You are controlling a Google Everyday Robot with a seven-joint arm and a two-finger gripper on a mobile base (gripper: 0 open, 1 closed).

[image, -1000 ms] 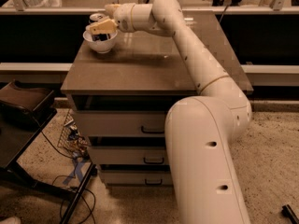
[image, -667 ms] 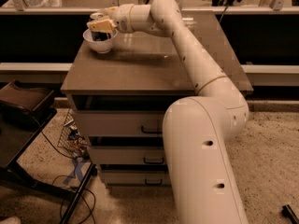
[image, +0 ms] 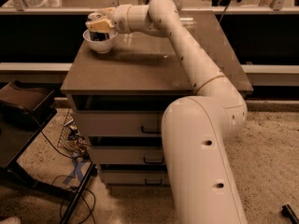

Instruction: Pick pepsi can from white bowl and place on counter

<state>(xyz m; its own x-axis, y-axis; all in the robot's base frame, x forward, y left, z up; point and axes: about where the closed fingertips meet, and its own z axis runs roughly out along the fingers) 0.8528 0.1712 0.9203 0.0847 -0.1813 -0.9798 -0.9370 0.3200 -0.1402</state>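
The gripper (image: 99, 25) sits at the pepsi can (image: 96, 34), which stands in the white bowl (image: 101, 45) on the far left corner of the counter (image: 140, 66). I cannot tell whether it grips the can. Lifting out and placing remain.

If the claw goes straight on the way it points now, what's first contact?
Likely the pepsi can in the white bowl. The claw sits over the bowl at the counter's far left corner, pointing left at the can. They may be touching; depth is unclear.

One white bowl (image: 102, 45), one pepsi can (image: 95, 17), one gripper (image: 99, 25) (over bowl), one counter (image: 140, 64), three drawers (image: 117, 125).
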